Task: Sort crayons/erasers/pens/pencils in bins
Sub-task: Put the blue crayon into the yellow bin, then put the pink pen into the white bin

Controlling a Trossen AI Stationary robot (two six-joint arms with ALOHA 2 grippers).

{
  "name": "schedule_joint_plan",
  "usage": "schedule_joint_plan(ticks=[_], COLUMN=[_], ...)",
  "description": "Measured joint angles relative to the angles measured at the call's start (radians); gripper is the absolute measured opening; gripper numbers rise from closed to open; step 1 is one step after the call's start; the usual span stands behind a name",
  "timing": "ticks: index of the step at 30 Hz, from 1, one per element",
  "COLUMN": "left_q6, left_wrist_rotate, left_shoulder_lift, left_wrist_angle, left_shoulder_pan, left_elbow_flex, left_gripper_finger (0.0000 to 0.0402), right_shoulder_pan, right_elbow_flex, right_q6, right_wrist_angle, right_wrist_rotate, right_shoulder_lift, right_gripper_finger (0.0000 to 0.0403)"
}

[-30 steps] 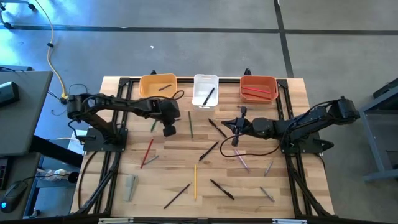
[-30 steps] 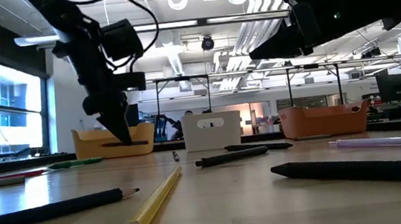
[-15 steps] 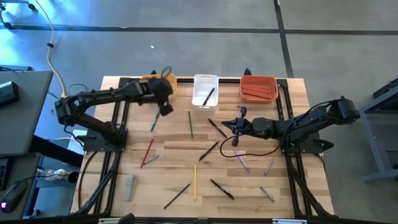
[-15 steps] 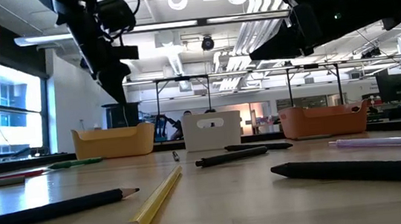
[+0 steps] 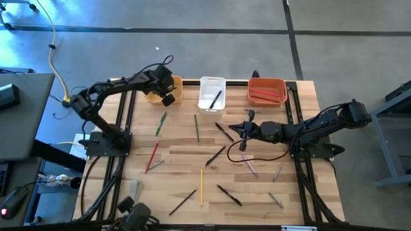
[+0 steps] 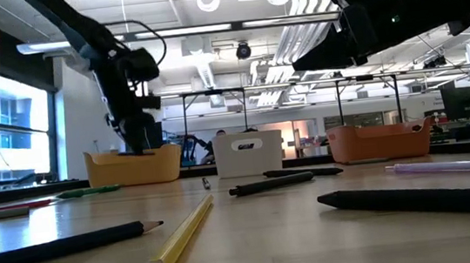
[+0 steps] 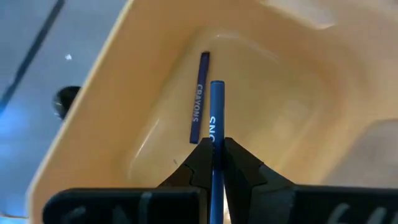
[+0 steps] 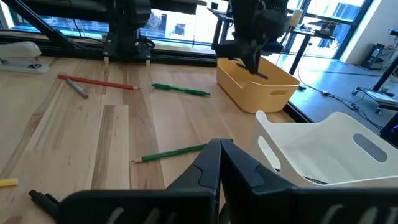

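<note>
Left tool (image 7: 214,163) pinching blue crayon (image 7: 216,118) over yellow-orange bin (image 7: 112,93); right tool (image 8: 219,163) pressed together.

Table (image 5: 173,167): light wood planks, smooth, a bit shiny.
Yellow bin (image 7: 298,93): smooth, shiny plastic.
White bin (image 8: 323,149): smooth plastic, beside the yellow bin.
Left gripper fingers (image 7: 245,168): matt black.

"crayons" reads on the dark blue crayon (image 7: 199,99) lying in the yellow bin (image 7: 124,81).
</note>
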Motion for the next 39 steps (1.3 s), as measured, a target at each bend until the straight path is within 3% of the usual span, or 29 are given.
schedule_joint_plan(ticks=[10, 20, 32, 39], left_q6=[0.017, -0.012, -0.053, -0.063], left_wrist_rotate=[0.023, 0.023, 0.022, 0.019], left_shoulder_lift=[0.11, 0.132, 0.13, -0.005], left_wrist_angle=[0.064, 0.124, 0.156, 0.116], left_shoulder_pan=[0.037, 0.038, 0.038, -0.014], left_elbow_flex=[0.0, 0.0, 0.0, 0.0], left_gripper_finger=[0.0008, 0.0011, 0.0096, 0.006], right_shoulder_pan=[0.0, 0.0, 0.0, 0.001], right_elbow_flex=[0.0, 0.0, 0.0, 0.0], right_q6=[-0.002, -0.003, -0.001, -0.002], right_wrist_angle=[0.0, 0.0, -0.016, -0.016], right_wrist_rotate=[0.004, 0.005, 0.004, 0.003], right_shoulder_lift=[0.0, 0.0, 0.0, 0.0], right_gripper_finger=[0.0, 0.0, 0.0, 0.0])
